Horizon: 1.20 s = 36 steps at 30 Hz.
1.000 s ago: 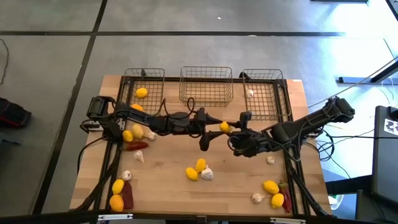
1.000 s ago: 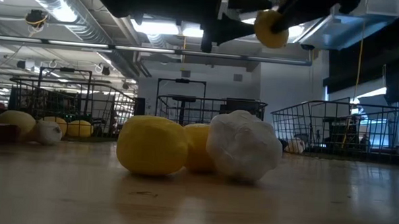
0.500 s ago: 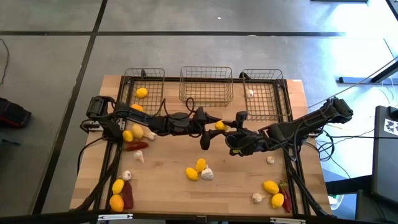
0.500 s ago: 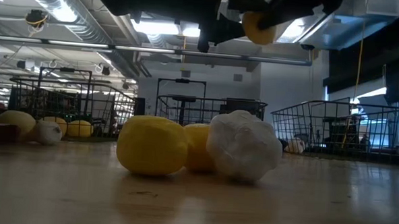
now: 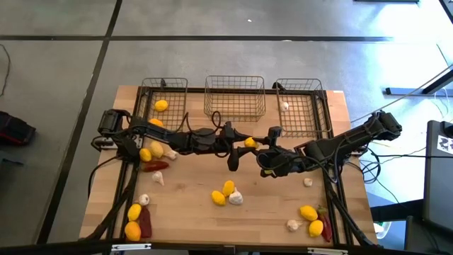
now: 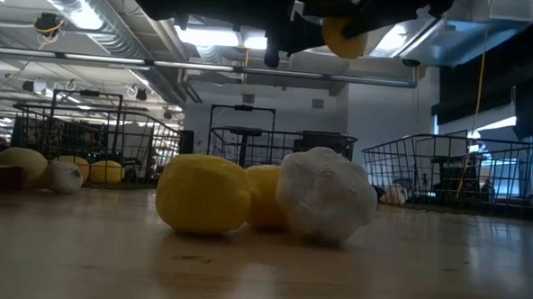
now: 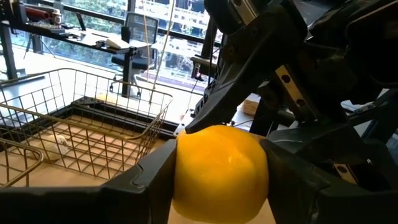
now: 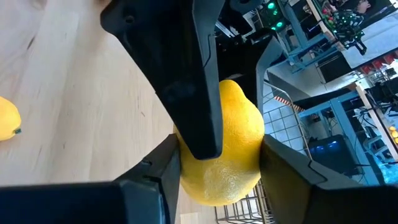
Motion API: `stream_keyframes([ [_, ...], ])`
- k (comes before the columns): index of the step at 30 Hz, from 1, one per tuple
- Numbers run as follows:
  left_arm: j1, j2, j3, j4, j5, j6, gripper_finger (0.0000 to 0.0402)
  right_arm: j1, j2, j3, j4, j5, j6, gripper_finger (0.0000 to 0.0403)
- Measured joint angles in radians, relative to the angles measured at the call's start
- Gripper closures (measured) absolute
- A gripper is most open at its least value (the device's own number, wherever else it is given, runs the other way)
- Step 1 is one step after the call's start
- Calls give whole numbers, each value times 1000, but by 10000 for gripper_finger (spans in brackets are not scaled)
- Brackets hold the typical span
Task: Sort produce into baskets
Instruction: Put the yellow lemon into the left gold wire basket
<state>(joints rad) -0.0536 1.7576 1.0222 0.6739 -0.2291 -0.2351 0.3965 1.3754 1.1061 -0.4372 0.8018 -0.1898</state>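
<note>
Mid-air handover above the bench (image 5: 191, 188): left gripper (image 5: 239, 142) and right gripper (image 5: 263, 146) both pinch one lemon (image 5: 250, 142). If one lets go early, or they tug apart, it drops short of the baskets (image 5: 234, 98).

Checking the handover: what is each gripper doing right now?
Left gripper: shut on the round yellow lemon.
Right gripper: shut on the same lemon.
</note>
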Motion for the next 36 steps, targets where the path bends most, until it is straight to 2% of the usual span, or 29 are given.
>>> stream_keyframes([
  [8,0,1,0,-7,-1,13,199,1,0,0,7,-8,6,175],
  [16,2,-5,0,-55,-8,35,201,57,-39,3,-27,-18,34,161],
  [21,2,-52,0,-162,-9,35,198,78,-84,3,-193,-14,212,160],
  [27,2,-131,-1,-327,-56,60,199,74,-97,-2,-406,-80,412,160],
  [31,2,-200,-1,-468,-115,62,198,74,-97,-44,-436,-81,468,160],
  [36,1,-300,-1,-658,-242,77,197,53,-97,-89,-414,-84,488,160],
])
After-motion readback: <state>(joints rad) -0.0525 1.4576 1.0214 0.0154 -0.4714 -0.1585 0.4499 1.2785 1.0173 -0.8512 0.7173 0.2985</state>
